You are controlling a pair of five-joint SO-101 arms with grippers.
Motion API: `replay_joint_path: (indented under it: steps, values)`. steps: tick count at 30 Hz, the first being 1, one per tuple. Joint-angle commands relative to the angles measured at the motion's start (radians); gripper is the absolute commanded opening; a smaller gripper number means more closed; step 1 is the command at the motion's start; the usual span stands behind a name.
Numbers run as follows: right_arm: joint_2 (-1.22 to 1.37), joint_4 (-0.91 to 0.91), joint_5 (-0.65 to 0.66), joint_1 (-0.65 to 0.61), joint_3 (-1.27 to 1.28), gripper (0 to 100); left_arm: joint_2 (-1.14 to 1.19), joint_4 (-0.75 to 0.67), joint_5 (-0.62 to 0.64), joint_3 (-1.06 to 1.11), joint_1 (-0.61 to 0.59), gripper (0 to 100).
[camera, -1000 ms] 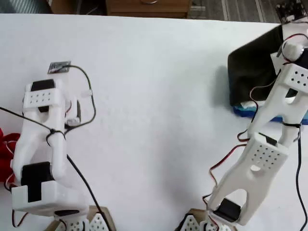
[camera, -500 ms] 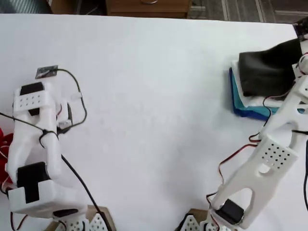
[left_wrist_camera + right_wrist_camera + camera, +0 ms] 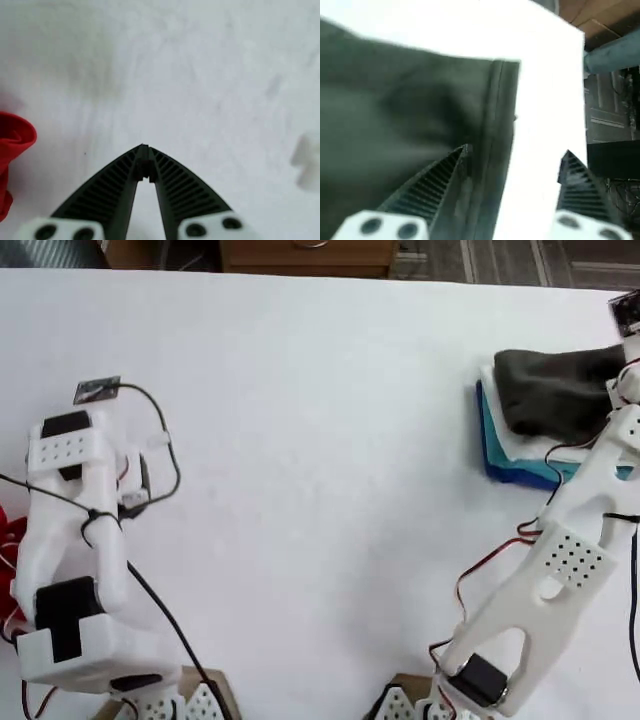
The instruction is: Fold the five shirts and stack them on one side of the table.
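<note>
Dark shirt (image 3: 555, 390) now settled flatter on folded stack (image 3: 505, 468), far right of counter (image 3: 320, 440); right gripper (image 3: 516, 151) held open over it. Red shirt (image 3: 15, 137) seen just left of closed left gripper (image 3: 144, 150); left arm judged nearer.

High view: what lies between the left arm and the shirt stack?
In the high view, only bare white table separates the left arm from the shirt stack.

Wooden cabinet (image 3: 305, 255) beyond white table (image 3: 330, 460)

Wooden cabinet (image 3: 305, 255), grey floor (image 3: 500, 260)
</note>
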Motion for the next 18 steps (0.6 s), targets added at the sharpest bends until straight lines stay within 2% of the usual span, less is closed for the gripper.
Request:
replay_joint_path:
  steps: [1,4,9,14,18]
  values:
    - [-0.071,-0.007,-0.213,0.01,-0.133,29.8,-0.052,0.005,-0.005,-0.002,-0.006,3]
    - [-0.087,0.096,-0.302,-0.019,-0.187,27.2,-0.052,0.003,-0.005,-0.002,-0.006,3]
    - [-0.091,0.344,-0.276,-0.111,-0.204,2.2,-0.052,0.0,-0.005,-0.002,-0.006,3]
    - [-0.11,0.539,-0.275,-0.194,-0.204,1.8,-0.049,0.0,-0.005,-0.002,-0.008,3]
    - [-0.073,0.573,-0.275,-0.203,-0.193,2.0,-0.049,0.0,-0.005,-0.002,-0.008,3]
